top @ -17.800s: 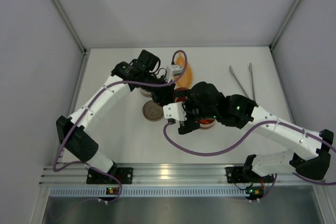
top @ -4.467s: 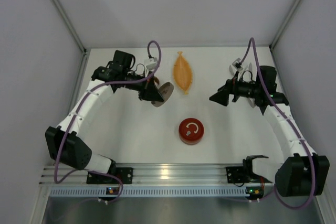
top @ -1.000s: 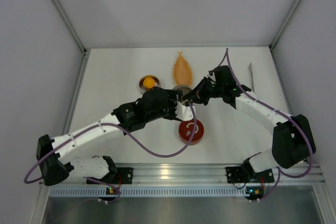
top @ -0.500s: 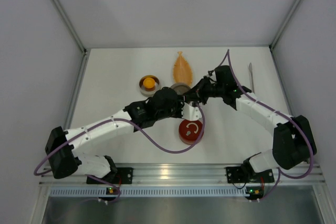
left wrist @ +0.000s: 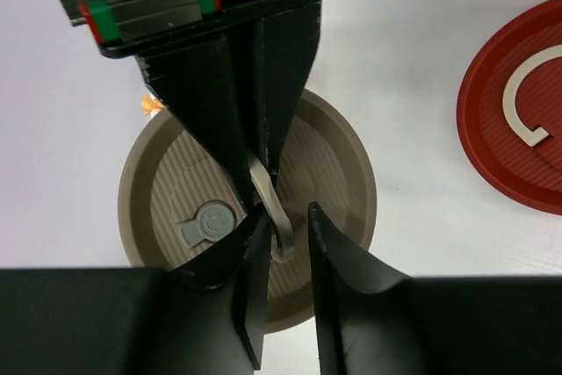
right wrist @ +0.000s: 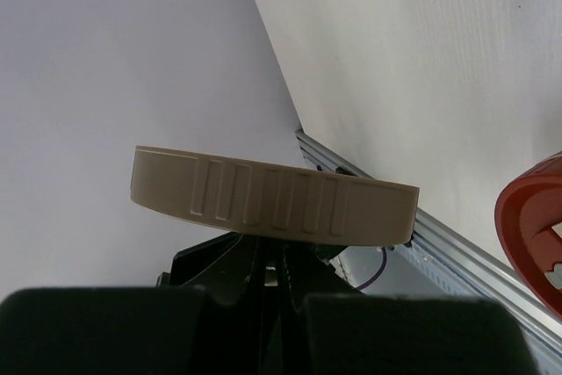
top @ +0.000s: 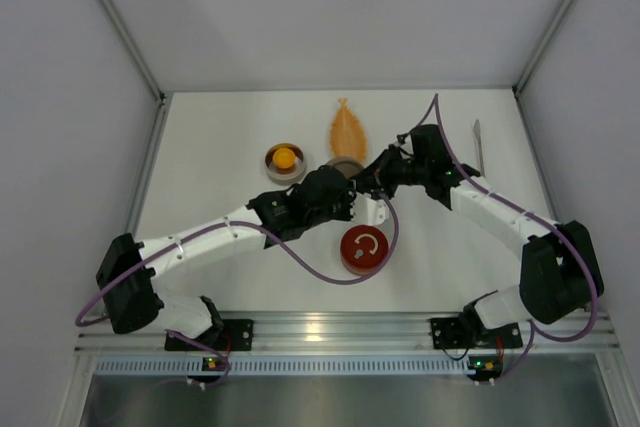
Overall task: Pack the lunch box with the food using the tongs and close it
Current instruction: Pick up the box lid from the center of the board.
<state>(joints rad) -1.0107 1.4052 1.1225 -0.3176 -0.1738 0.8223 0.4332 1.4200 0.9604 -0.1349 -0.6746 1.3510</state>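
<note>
Arms (top: 200, 239) are reaching in from left and right to one grey-brown lid (left wrist: 338, 173) in the middle. The right claw (left wrist: 262, 183) is pinching shut on its metal loop handle (left wrist: 283, 239). The left claw (left wrist: 285, 215) is standing narrow around that loop, not clamping. One red lid (top: 363, 249) is sitting nearer. One orange dish (top: 347, 130) is pointing its tip far. One steel tin (top: 270, 160), far left, is holding one orange-yellow food piece (top: 286, 157). The tongs (top: 478, 142) are lying far right, long axis running near to far.

tan lid (right wrist: 272, 195) edge-on | red lid (right wrist: 537, 234) right | end effector (right wrist: 272, 280) blurred, seemingly closed
</note>
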